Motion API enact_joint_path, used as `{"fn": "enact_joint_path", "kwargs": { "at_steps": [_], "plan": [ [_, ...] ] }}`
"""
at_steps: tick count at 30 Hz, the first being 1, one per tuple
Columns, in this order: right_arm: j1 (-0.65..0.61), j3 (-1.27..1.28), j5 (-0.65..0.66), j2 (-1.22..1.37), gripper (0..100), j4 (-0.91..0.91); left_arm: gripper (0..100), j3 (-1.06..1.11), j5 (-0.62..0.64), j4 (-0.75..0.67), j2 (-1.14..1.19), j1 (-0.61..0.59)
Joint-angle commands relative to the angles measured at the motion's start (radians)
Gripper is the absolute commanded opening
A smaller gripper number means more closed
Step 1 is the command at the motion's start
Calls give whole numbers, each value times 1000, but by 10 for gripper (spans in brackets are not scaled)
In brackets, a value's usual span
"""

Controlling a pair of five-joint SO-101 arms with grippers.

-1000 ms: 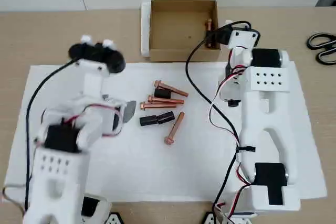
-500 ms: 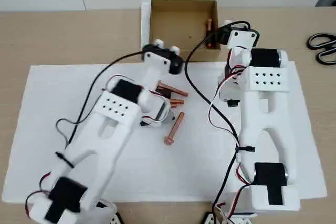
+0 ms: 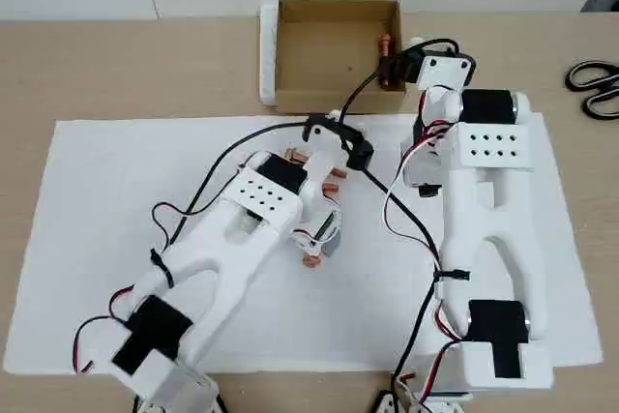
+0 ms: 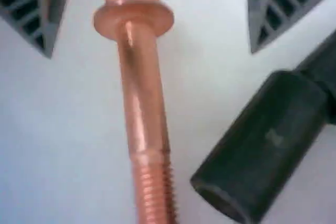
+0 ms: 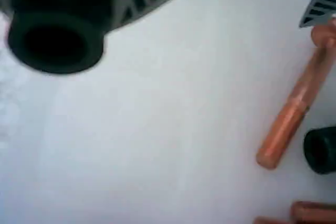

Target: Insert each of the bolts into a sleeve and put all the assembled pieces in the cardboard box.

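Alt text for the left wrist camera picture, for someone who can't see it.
A copper bolt lies on a white sheet between the open grey fingers of the left gripper, its flanged head near their tips. A black sleeve lies close beside the bolt's threaded end, its hollow mouth in view.

Nothing can be read in any view: no text, label, brand, number or sign. The only candidate is a small pale mark on the side of the black cylindrical sleeve, which lies beside the copper-coloured flanged bolt. It is too blurred to make out as any letter or figure.
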Motion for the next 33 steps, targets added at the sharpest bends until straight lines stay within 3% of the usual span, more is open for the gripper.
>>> {"fn": "enact_joint_path", "kwargs": {
  "at_steps": [1, 17, 23, 28, 33],
  "plan": [
    [8, -5, 6, -56, 7, -16, 228, -50, 2, -41, 20, 5],
    [8, -5, 6, -56, 7, -16, 100, -50, -2, -74, 97, 8],
    [8, -5, 6, -56, 7, -16, 5, -48, -3, -72, 97, 55],
    [8, -3, 8, -56, 7, -15, 6, -47, -5, -72, 97, 69],
    [8, -3, 8, -56, 7, -15, 6, -65, -152, -25, 66, 72]
  ]
}}
